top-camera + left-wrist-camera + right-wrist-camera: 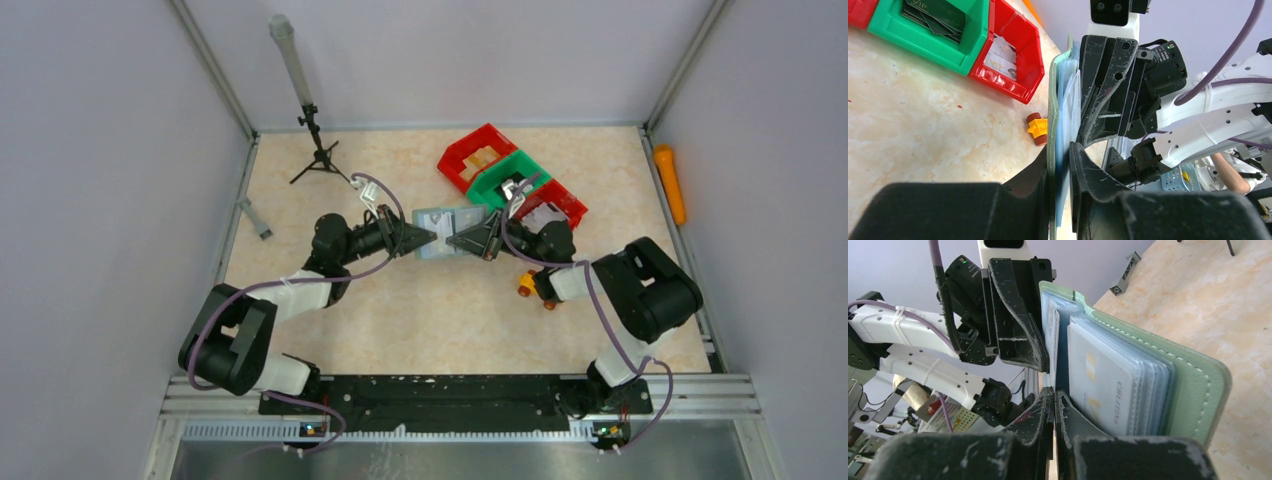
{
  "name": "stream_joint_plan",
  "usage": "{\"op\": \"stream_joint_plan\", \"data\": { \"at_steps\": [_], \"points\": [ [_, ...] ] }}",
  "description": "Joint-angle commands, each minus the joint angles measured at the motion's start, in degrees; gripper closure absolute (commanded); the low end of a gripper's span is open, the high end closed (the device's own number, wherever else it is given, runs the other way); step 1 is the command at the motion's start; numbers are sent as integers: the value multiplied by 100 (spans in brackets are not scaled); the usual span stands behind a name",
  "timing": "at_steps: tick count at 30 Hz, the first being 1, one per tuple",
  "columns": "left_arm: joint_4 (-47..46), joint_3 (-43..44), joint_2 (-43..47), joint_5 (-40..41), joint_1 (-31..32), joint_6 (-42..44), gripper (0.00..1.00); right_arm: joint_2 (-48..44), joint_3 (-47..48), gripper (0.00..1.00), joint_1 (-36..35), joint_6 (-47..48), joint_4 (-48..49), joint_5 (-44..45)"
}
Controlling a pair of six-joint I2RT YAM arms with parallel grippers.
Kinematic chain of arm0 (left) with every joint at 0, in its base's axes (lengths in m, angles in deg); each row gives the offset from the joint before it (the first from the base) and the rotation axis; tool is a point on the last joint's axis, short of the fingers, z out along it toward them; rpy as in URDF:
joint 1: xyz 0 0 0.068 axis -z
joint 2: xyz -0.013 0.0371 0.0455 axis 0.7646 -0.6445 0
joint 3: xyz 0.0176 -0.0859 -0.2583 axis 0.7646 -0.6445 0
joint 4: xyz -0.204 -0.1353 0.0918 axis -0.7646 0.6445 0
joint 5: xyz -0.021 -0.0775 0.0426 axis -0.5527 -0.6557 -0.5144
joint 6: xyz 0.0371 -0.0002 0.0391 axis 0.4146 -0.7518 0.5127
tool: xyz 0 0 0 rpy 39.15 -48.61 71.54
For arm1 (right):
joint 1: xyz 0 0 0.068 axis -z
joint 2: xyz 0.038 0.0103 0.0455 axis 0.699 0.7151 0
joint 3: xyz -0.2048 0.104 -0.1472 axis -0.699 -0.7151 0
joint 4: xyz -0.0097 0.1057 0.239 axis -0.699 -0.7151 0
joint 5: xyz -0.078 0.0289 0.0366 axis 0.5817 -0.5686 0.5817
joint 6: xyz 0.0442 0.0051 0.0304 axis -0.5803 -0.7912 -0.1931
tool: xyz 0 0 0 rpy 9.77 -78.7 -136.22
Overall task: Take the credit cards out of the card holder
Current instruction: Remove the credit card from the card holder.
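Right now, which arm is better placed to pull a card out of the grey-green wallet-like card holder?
Probably right: the right claw is shut at the clear plastic card sleeves, while the left claw grips the flat grey-green card holder by its cover, steadying it.

red bins, green bin (middle), toy car

Card holder, pale green, open, clear sleeves fanned holding white credit cards; right gripper pressed closed just beside the sleeves.
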Motion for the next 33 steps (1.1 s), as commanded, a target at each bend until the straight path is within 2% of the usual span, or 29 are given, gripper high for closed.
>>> {"op": "stream_joint_plan", "data": {
  "at_steps": [1, 6, 11, 15, 30, 33],
  "points": [
    [-389, -136, 38, -17, 6, -49, 79, 63, -20, 100, 143, -104, 695, -14],
    [-587, -203, 71, -25, -15, -131, 79, 53, -3, 100, 169, -29, 530, 11],
    [-692, -255, 88, -19, -54, -189, 93, 18, -20, 100, 233, 61, 336, 86],
    [-719, -332, 186, 66, -105, -190, 99, -9, -21, 100, 293, 133, 159, 144],
    [-923, -369, 163, -62, -200, -313, 100, -10, 8, 100, 349, 147, 75, 124],
    [-1001, -317, 76, -180, -188, -351, 100, 10, 61, 98, 305, 133, 86, 56]
  ]
}}
